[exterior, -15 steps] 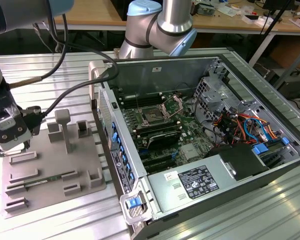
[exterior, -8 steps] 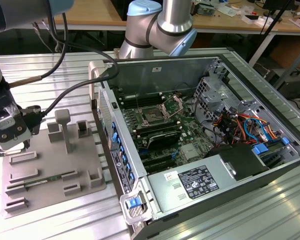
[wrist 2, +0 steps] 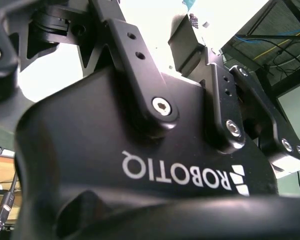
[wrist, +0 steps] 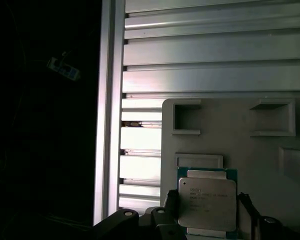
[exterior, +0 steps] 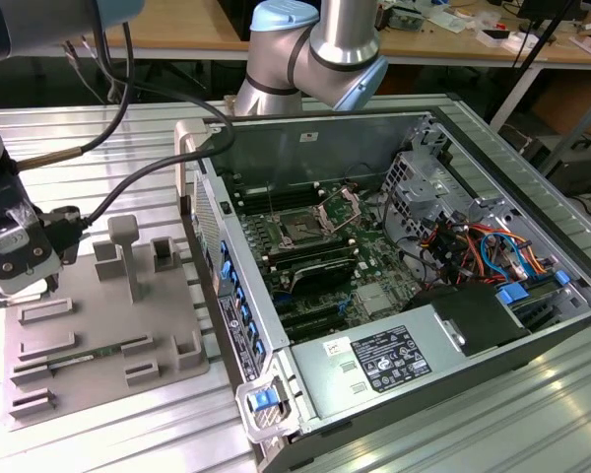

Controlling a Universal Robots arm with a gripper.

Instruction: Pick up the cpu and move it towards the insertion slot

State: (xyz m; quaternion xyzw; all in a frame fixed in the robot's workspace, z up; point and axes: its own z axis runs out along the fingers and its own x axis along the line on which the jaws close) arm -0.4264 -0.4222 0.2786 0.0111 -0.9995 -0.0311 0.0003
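The cpu, a flat square chip with a silvery top and a thin green rim, shows in the first wrist view between my two dark fingers. The fingers press on its two opposite edges. My gripper is shut on it, just over the grey plastic tray. In the exterior view my gripper hangs over the tray's far corner at the exterior view's left. The insertion slot, dark and framed by a raised silver bracket, sits on the green board inside the open computer case, well to the exterior view's right.
The case's metal side wall stands between the tray and the board. Raised blocks rise from the tray. A black cable loops from the wrist. A power supply and coloured wires fill the case's near and right parts.
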